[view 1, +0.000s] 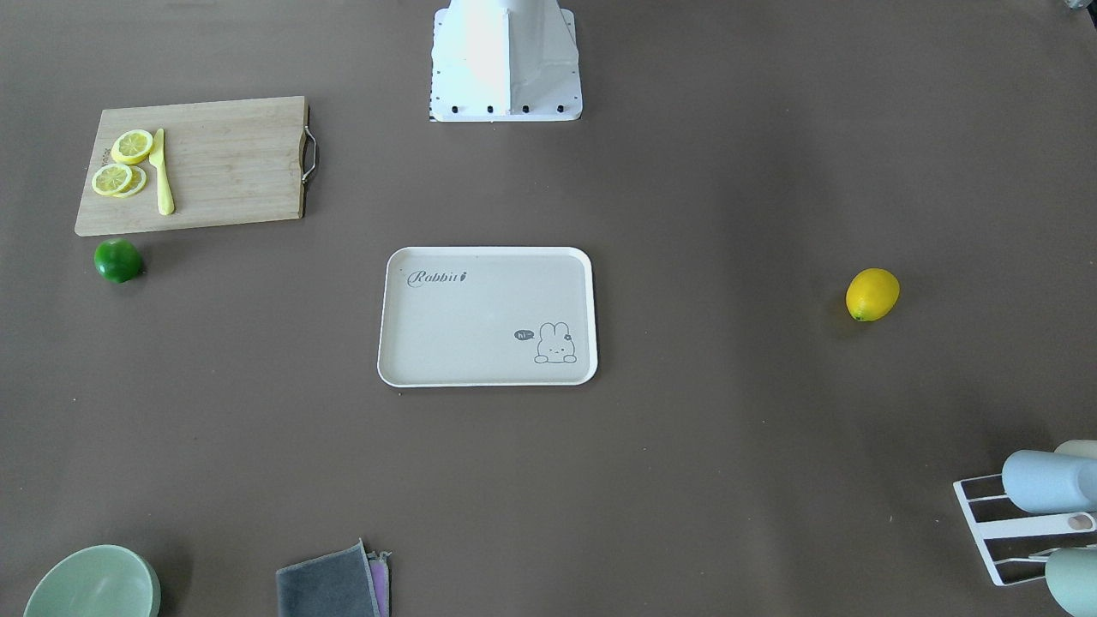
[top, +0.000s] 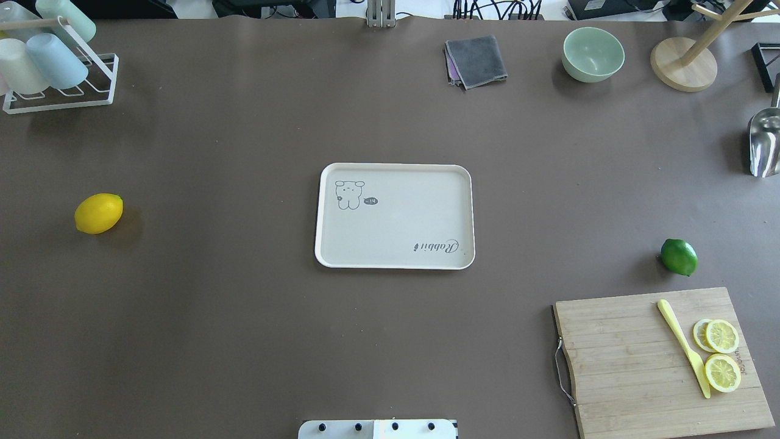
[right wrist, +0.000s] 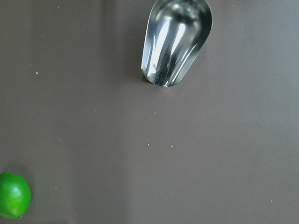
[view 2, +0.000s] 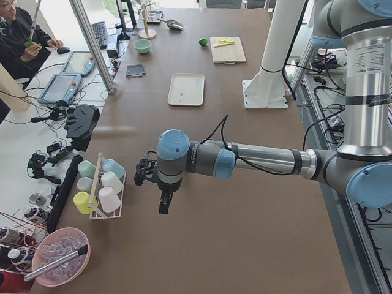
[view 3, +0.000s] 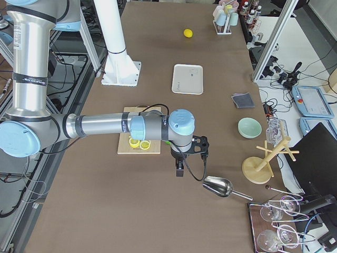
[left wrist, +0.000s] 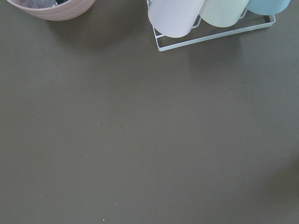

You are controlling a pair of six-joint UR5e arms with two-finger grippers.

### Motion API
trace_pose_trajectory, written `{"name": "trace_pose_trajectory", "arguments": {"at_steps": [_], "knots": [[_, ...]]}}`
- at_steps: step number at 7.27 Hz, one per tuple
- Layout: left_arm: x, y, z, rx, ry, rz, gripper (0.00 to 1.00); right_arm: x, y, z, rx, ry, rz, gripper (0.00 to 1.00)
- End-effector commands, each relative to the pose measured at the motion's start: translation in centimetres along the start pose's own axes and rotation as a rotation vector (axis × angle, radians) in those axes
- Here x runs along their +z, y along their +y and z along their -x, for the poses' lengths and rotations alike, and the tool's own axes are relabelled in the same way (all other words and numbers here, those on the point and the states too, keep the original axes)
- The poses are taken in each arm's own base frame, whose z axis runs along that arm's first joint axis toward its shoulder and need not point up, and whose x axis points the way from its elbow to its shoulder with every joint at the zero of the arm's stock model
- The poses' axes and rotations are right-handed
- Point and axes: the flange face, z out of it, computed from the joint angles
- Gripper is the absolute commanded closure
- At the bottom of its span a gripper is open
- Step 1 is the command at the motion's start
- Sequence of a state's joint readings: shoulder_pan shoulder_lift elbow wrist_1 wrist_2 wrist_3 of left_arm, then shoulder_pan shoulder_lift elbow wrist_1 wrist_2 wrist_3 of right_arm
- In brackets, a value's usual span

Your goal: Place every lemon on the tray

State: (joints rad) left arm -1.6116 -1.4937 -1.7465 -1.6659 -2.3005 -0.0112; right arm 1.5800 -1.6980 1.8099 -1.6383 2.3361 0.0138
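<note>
The glossy yellow lemon [top: 99, 213] lies on the brown table far to the left of the tray; it also shows in the front view [view 1: 872, 294]. The dark green lemon [top: 679, 256] lies at the right, just beyond the cutting board, and in the right wrist view [right wrist: 14, 195]. The off-white Rabbit tray [top: 396, 219] sits empty mid-table. My left gripper [view 2: 164, 207] hangs above the table's left end near the cup rack. My right gripper [view 3: 179, 169] hangs near the table's right end by the metal scoop. I cannot tell whether either is open or shut.
A wooden cutting board [top: 634, 366] holds lemon slices [top: 722, 353] and a yellow knife [top: 682, 344]. A metal scoop [right wrist: 176, 39], a green bowl [top: 593, 53], a grey cloth [top: 476, 60], a wooden stand [top: 682, 64] and a cup rack [top: 55, 67] line the edges.
</note>
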Motion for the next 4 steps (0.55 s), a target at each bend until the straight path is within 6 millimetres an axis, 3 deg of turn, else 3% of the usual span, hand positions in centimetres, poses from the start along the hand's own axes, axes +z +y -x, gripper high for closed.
{"name": "trace_pose_trajectory", "arguments": {"at_steps": [1, 4], "knots": [[-0.19, -0.11, -0.14, -0.001, 0.000, -0.002, 0.02, 0.06, 0.02, -0.07, 0.002, 0.001, 0.002, 0.00], [-0.04, -0.10, -0.10, -0.003, 0.001, 0.000, 0.02, -0.05, 0.09, -0.03, 0.002, -0.002, 0.000, 0.00]]}}
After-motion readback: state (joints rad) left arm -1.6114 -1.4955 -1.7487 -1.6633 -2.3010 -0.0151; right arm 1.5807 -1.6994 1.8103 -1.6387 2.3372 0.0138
